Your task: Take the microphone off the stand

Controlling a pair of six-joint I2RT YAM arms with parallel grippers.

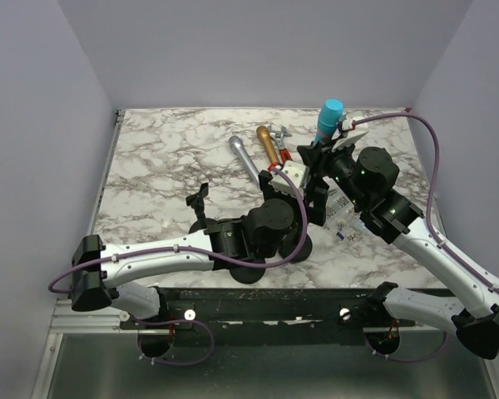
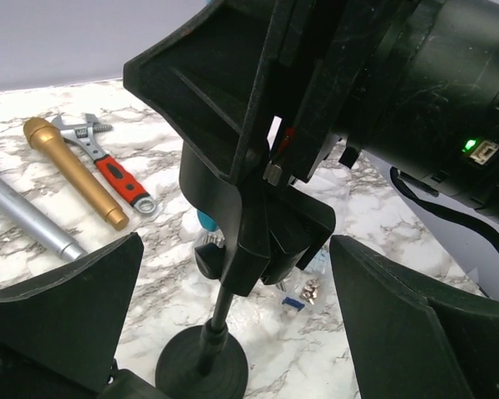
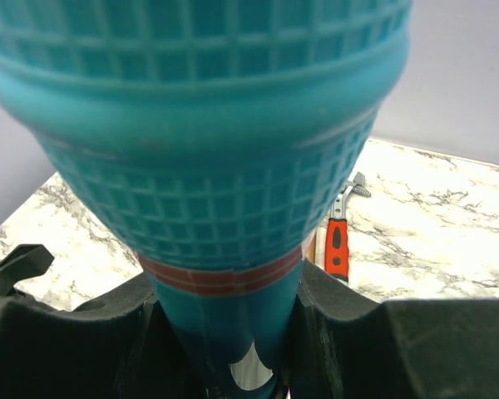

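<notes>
The teal microphone (image 1: 329,119) stands upright at the back right, and its head fills the right wrist view (image 3: 208,125). My right gripper (image 1: 326,151) is shut on its body below the red ring (image 3: 224,332). The black stand (image 2: 220,303) has a round base (image 2: 201,366) on the table and its clip (image 2: 274,237) sits under the right gripper. The microphone's teal lower end (image 2: 206,220) shows beside the clip. My left gripper (image 1: 309,199) is open, its fingers (image 2: 58,307) wide apart on either side of the stand's pole, not touching it.
A silver microphone (image 1: 243,156), a gold microphone (image 1: 270,143) and a red-handled wrench (image 1: 279,148) lie at the back middle. A small bag of screws (image 1: 343,218) lies by the stand. Another black clip (image 1: 198,199) stands behind the left arm.
</notes>
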